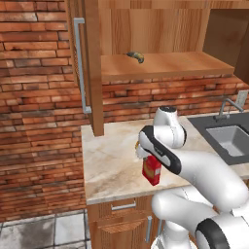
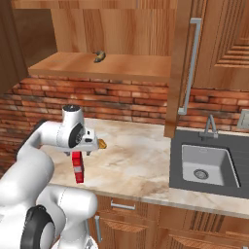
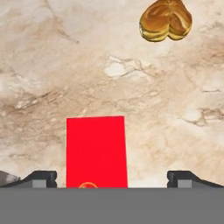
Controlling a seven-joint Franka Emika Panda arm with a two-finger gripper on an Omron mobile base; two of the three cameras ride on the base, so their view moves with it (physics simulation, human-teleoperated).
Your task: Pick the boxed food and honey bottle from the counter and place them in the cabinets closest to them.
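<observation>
Red brick wall point(image 1: 34, 97) runs behind my desk and continues down to the floor at my left. The floor point(image 1: 44, 231) there is grey stone tile, mottled. Wooden drawer fronts point(image 1: 119, 219) with short silver handles sit under the stone top. To my right a dark grey sink point(image 2: 206, 163) is set into the top, with a steel basin, a round drain and a silver faucet point(image 2: 210, 127) at its back edge. A pale wall outlet point(image 1: 241, 99) is mounted on the brick near the faucet. Light is even and soft; shadow lies under the upper shelf, along the brick.
</observation>
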